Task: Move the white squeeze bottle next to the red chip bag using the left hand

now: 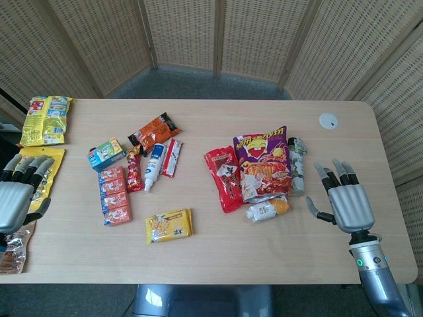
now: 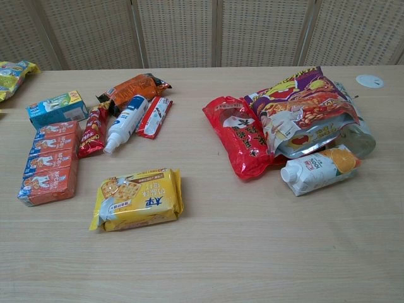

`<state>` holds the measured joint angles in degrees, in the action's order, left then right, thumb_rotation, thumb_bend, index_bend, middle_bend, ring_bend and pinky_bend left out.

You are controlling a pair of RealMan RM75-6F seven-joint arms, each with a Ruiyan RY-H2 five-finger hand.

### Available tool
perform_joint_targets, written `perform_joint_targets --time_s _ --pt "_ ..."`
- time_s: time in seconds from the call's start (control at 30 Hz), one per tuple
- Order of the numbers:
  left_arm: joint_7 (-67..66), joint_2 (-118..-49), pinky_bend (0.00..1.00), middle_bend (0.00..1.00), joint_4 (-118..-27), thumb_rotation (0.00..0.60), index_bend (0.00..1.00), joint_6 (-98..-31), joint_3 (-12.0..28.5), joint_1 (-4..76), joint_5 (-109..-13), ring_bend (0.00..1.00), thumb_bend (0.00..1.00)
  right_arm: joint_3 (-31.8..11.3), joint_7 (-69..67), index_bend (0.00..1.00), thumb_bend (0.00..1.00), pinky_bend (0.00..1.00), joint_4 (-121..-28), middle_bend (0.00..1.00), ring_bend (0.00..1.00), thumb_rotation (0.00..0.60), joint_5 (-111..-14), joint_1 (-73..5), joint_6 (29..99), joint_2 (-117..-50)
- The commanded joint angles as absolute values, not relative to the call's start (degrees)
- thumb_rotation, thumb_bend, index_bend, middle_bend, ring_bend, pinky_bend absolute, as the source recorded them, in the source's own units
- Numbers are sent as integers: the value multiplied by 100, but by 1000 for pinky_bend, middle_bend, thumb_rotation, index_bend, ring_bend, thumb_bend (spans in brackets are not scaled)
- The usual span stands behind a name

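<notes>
left hand (image 1: 21, 191): parked at the left edge of the table (image 1: 277, 257), far left of the red chip bag (image 1: 223, 177). Fingers spread, holding nothing. Doesn't show in the chest view at all.

yellow bags: one at the far-left back corner (image 1: 45, 119), another under the left hand (image 1: 49, 173), both way left of the red chip bag. Print is too small to read.

cracker stack (image 2: 52, 161): red-orange packs, left of the red chip bag, past the bottle. There's lettering on them but I can't make it out.

white squeeze bottle (image 2: 125, 122): lying on its side in the left snack cluster, cap toward the near edge, blue label. Well apart from the red chip bag, bare table between them. Label text is unreadable.

progress: basically zero so far. By my read the bottle is untouched, so the reach, grab, carry and set-down are all left.

yellow biscuit pack (image 2: 139, 197): near-left of the red chip bag, Chinese characters on a blue patch, not clear enough to quote.

red chip bag: lying flat, the leftmost thing in the right-hand pile, with white and dark print I can't read.

purple snack bag (image 2: 302, 101): just right of the red chip bag and overlapping it; big yellow characters, illegible from here.

drink carton (image 2: 319, 169): near-right of the red chip bag, on its side, white cap, orange picture. Small text, no luck.

right hand (image 1: 342, 197): well right of the red chip bag, fingers splayed, nothing in it.
</notes>
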<state>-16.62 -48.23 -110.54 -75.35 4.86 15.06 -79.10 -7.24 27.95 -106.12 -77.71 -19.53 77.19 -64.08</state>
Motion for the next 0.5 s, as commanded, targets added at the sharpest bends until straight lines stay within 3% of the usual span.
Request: perform_joint_targets --time_s 0.03,0.37,0.5 --pt "-1665 -4839 0 81 -11032 600 96 -7498 473 1523 -7918 116 434 -732 2804 0 438 0 -10626 242 0 69 -7766 -1950 7725 -6413" --pt "-1601 -4804 0 82 -11094 600 79 -7396 461 1559 -7877 116 434 -686 2687 0 438 0 -10698 242 0 69 -7845 -1830 7840 -6345" --pt "-1536 -4781 0 74 -11179 600 50 -6957 433 1688 -7514 116 433 -660 2683 0 437 0 -10752 242 0 71 -7872 -1788 7858 -6308"
